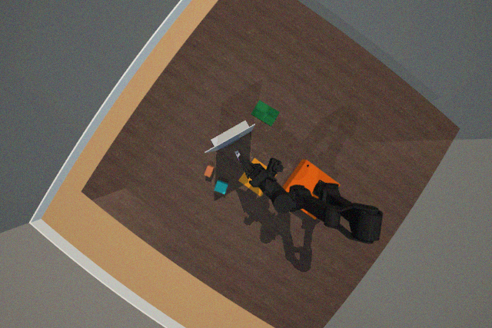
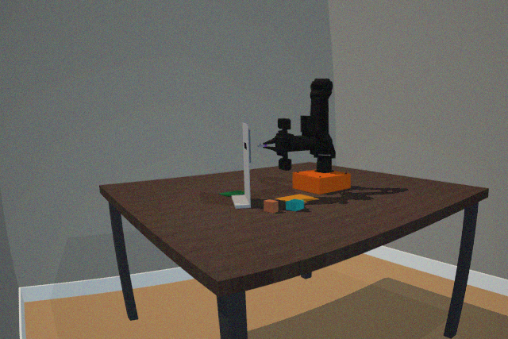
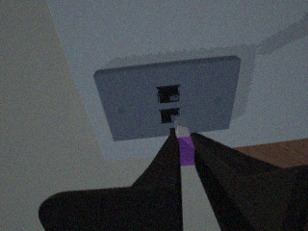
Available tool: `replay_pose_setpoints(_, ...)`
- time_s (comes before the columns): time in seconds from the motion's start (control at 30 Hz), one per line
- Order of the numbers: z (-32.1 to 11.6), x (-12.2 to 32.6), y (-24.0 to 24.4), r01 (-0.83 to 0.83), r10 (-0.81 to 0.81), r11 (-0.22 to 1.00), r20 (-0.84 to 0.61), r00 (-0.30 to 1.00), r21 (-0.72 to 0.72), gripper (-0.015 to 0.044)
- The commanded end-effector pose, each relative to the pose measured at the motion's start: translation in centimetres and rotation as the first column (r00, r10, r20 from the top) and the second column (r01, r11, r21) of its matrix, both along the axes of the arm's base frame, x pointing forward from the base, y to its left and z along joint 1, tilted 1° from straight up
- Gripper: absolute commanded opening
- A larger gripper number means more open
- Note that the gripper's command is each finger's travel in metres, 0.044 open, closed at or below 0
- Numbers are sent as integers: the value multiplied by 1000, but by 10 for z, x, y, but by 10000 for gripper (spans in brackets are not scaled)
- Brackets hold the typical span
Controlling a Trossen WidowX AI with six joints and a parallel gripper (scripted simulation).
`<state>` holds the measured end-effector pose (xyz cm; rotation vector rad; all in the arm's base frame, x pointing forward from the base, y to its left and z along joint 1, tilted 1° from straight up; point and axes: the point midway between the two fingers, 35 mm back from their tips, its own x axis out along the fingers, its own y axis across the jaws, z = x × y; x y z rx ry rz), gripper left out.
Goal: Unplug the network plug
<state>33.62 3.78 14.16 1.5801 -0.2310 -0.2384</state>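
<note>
Above the dark table (image 1: 171, 117) (image 2: 254, 240) (image 3: 274, 155), well in from its edges, grasping the plug (image 1: 237, 154) (image 2: 265, 145) (image 3: 187, 151) between the jaws, apart from the panel (image 1: 231, 137) (image 2: 247, 175) (image 3: 140, 29), apparently unplugged, next to be backed off and lowered into the marked square.

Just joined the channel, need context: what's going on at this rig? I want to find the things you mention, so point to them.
The arm's gripper (image 1: 241, 160) (image 2: 263, 146) (image 3: 183, 141) is shut on a network plug (image 1: 237, 154) (image 2: 260, 145) (image 3: 187, 150), which is out of its socket and clear of the upright panel (image 1: 230, 136) (image 2: 247, 171) (image 3: 135, 106). The plug is up in the air, still to be set down in the marked square and released.
</note>
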Motion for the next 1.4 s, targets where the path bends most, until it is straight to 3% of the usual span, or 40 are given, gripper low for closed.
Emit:
replay_pose_setpoints(0.0, -1, -3, 1, 3, -3, 1000, -3, 1000, 1, 0)
replay_pose_setpoints(1.37, 7, -16, 14, 0, 0, 1000, -2, 1000, 1, 0)
